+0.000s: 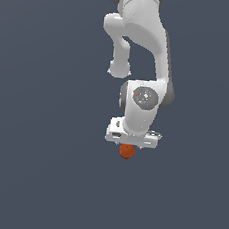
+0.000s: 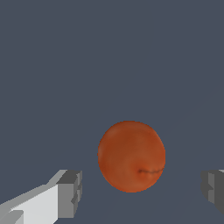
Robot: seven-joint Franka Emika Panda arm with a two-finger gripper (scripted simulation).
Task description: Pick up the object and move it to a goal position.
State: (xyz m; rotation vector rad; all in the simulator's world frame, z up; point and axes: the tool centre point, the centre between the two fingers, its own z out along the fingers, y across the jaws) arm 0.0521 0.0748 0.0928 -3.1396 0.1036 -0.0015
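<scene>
The hand (image 2: 140,192) is seen spread wide, its grey fingertips (image 2: 70,192) set clear of either side of the orange ball (image 2: 131,156), which is not yet gripped. The ball is framed between them on the dark bench (image 2: 109,57). Closing, lifting and carrying to the goal are judged still to be done.

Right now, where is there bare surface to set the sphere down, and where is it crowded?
Bare grey surface spreads to both sides of the arm in the exterior view. Crowded only at the orange-red sphere, flanked by the open gripper.
</scene>
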